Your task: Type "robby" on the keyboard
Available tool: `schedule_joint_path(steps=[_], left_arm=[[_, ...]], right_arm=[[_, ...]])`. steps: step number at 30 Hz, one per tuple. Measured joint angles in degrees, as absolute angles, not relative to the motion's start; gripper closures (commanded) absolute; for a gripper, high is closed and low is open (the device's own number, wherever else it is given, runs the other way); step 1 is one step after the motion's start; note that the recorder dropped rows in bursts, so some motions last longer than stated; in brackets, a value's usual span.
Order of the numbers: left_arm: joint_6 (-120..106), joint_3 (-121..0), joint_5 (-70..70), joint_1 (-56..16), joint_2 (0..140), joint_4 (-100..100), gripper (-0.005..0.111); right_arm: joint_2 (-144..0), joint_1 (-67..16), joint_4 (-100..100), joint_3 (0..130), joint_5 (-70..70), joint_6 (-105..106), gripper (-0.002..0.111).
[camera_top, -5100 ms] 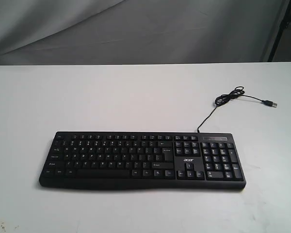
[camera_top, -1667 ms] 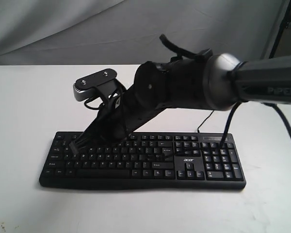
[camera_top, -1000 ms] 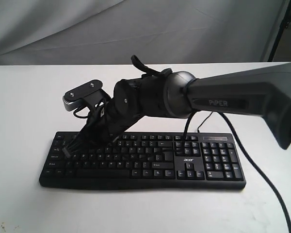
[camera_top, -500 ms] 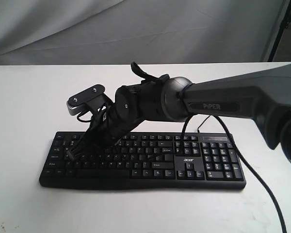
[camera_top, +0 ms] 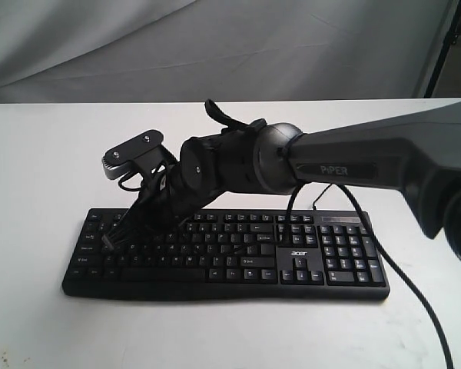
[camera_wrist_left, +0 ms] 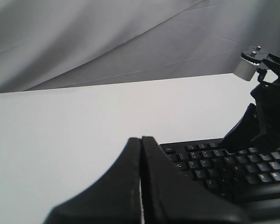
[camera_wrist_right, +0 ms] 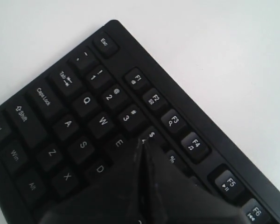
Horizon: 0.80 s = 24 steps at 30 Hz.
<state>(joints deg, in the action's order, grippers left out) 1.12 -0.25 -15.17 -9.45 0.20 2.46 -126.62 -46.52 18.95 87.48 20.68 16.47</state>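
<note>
The black keyboard (camera_top: pixel 230 254) with white-lettered keys lies across the white table, number pad and "acer" logo at its right end. My right gripper (camera_top: pixel 110 240) reaches across from the right and is shut, its tip down over the upper-left letter keys. In the right wrist view the shut gripper (camera_wrist_right: pixel 142 142) points at the spot between the E key (camera_wrist_right: pixel 118 143) and the 4 key, hiding the keys behind it. My left gripper (camera_wrist_left: pixel 141 139) is shut and empty, hovering off the keyboard's (camera_wrist_left: pixel 224 163) left end; it does not show in the exterior view.
A thin black USB cable (camera_top: pixel 320 194) runs from the keyboard's back edge toward the far right, mostly behind my right arm (camera_top: pixel 353 165). The right wrist camera (camera_top: pixel 132 154) sticks up above the keys. Grey cloth (camera_top: pixel 215 46) hangs behind the table.
The right arm came in from the right and lowered its shut gripper onto the upper-left keys. Over the last half second it rose slightly and shifted left; the keyboard has not moved.
</note>
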Motion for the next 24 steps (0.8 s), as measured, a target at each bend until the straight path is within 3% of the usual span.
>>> schedule_joint_path(steps=[24], left_arm=[[1.12,-0.25,-15.17,-9.45,0.20,2.46,0.107]], right_arm=[[-127.85,-47.33,17.96,87.48,20.07,16.47,0.108]])
